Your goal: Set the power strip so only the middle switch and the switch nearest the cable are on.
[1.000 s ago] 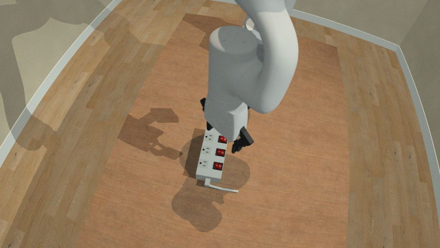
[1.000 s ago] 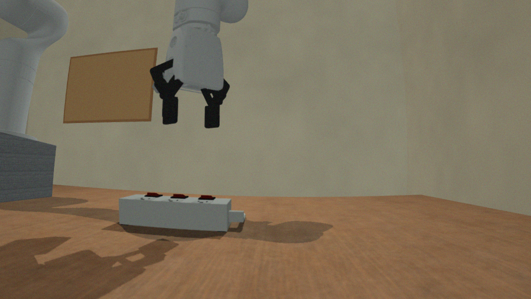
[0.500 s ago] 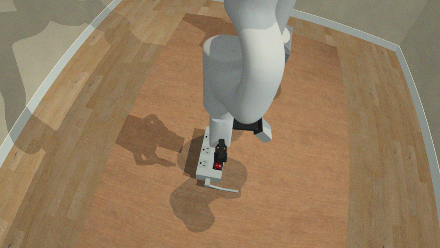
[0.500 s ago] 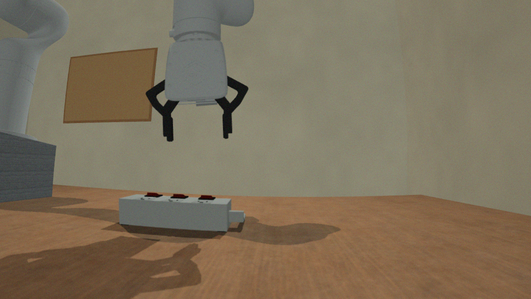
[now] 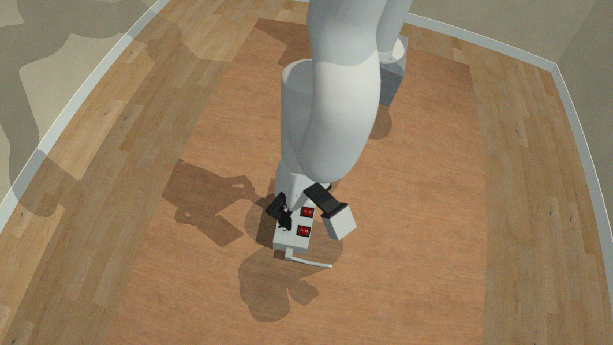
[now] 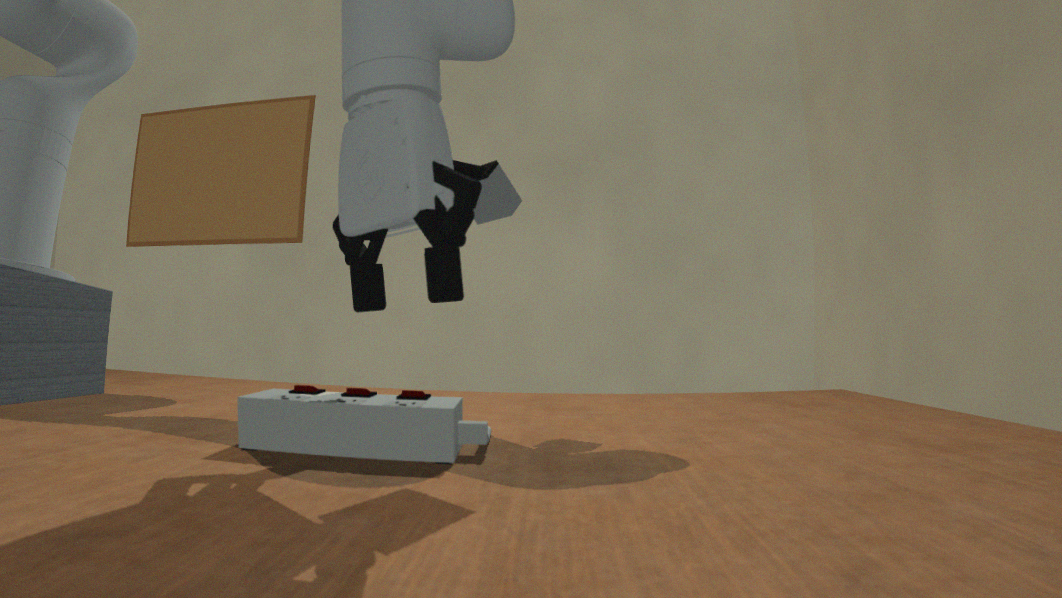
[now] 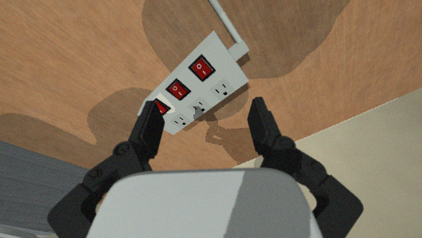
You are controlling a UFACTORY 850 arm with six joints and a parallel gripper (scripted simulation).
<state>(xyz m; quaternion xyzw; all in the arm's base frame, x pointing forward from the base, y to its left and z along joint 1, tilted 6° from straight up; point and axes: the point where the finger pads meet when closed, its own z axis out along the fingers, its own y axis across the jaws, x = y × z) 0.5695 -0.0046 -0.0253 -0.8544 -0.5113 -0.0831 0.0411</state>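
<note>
The white power strip (image 5: 286, 239) (image 6: 349, 432) (image 7: 224, 69) lies flat and right way up on the wooden table (image 5: 407, 214) (image 6: 743, 490). It has three red rocker switches. The one nearest the cable (image 5: 303, 231) (image 6: 413, 395) (image 7: 201, 68) and the middle one (image 5: 306, 211) (image 6: 358, 392) (image 7: 178, 89) show fully. The far one (image 6: 306, 389) (image 7: 161, 107) is partly hidden by a finger in the wrist view. I cannot tell which switches are on. The cable (image 5: 313, 262) (image 6: 475, 430) (image 7: 225, 20) leaves one end. My gripper (image 6: 406, 295) (image 7: 205, 109) is open and empty, well above the strip.
The robot's grey base block (image 5: 391, 85) (image 6: 44, 334) stands at the far end of the table. An orange board (image 6: 219, 170) hangs on the wall behind. The table edge (image 7: 360, 113) shows in the wrist view.
</note>
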